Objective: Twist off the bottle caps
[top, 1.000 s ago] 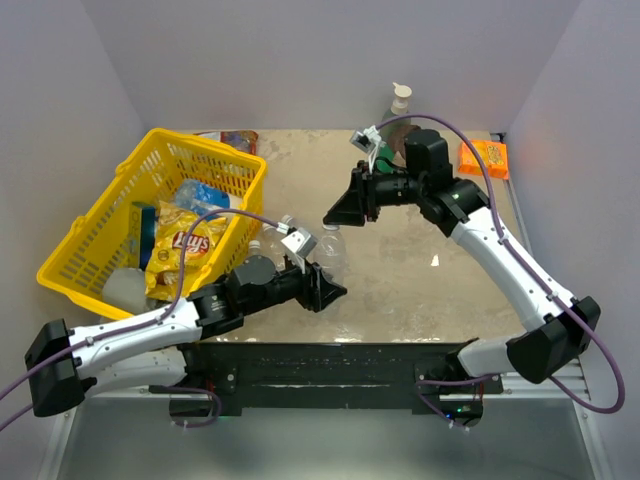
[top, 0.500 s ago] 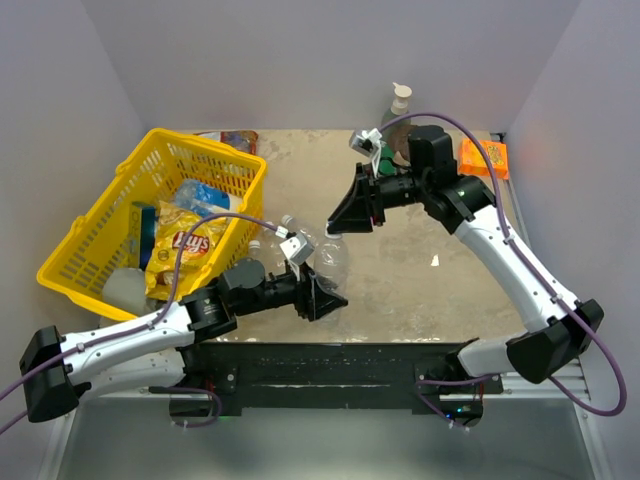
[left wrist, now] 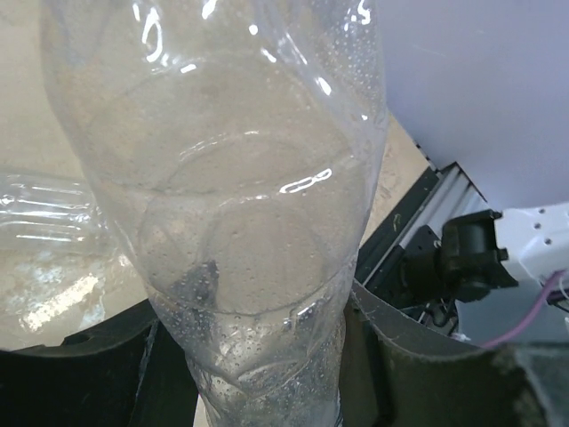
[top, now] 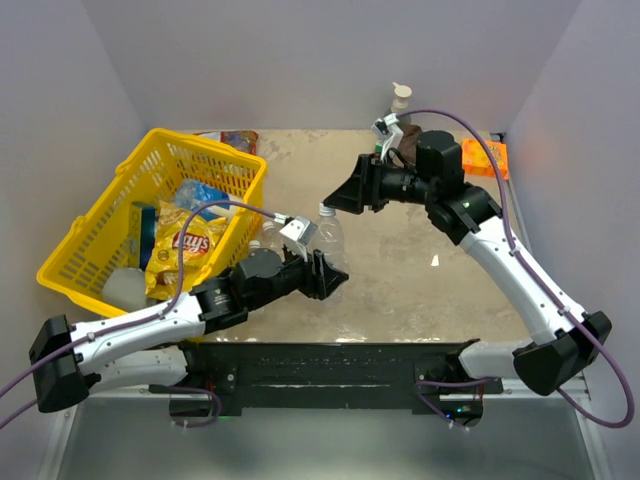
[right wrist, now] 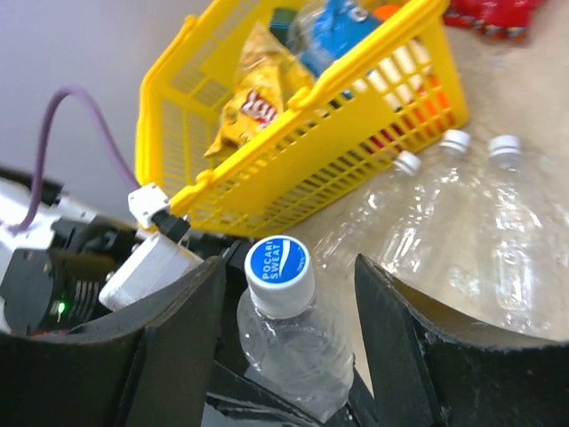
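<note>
My left hand (top: 330, 276) clamps bottle (left wrist: 258, 222) near bench (top: 420, 290) front edge. My right hand (top: 346, 190) open, jaws flanking blue cap (right wrist: 278, 264), not touching. I'd centre, close squarely, then twist.

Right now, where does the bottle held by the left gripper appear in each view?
Top external: the held bottle stands at the middle, right of the yellow basket.
Left wrist: the held bottle fills the picture; the basket is not in view.
Right wrist: bottom middle, its blue-and-white cap facing the camera, below the basket.
Shared landmark: the yellow basket, in two views only.
</note>
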### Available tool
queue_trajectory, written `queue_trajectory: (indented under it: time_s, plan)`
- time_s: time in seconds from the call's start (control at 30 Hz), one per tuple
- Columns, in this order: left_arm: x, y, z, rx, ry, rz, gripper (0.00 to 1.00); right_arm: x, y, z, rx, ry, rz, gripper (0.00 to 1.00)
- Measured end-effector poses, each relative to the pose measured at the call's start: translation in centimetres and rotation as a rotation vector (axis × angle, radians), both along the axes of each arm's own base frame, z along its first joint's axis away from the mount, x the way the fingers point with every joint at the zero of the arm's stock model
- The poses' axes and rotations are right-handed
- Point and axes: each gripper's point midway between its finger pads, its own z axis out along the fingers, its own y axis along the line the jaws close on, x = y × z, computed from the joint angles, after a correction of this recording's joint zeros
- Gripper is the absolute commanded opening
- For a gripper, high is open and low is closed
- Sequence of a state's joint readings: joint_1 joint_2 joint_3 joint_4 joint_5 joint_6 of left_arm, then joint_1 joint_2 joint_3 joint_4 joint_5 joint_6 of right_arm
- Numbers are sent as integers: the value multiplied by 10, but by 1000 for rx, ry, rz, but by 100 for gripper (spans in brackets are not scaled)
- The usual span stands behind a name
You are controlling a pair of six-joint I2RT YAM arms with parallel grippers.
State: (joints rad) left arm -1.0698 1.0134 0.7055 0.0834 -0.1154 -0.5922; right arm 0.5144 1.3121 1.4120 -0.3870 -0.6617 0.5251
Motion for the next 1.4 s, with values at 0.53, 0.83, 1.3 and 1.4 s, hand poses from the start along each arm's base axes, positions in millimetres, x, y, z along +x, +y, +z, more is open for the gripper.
queue_trajectory:
  time_s: [0.53, 0.83, 1.3, 1.4]
  plan:
    - [15, -1, -12, 72, 54, 86, 40, 18, -17, -5, -93, -25, -244, 54]
    - [15, 0, -16, 87, 69, 91, 39, 8, -6, -6, -95, -26, -207, 51]
    - [17, 2, -20, 98, 80, 109, 38, 10, 6, -17, -129, -23, -204, 45]
    - [17, 2, -20, 98, 80, 113, 38, 12, 8, -18, -137, -26, -210, 45]
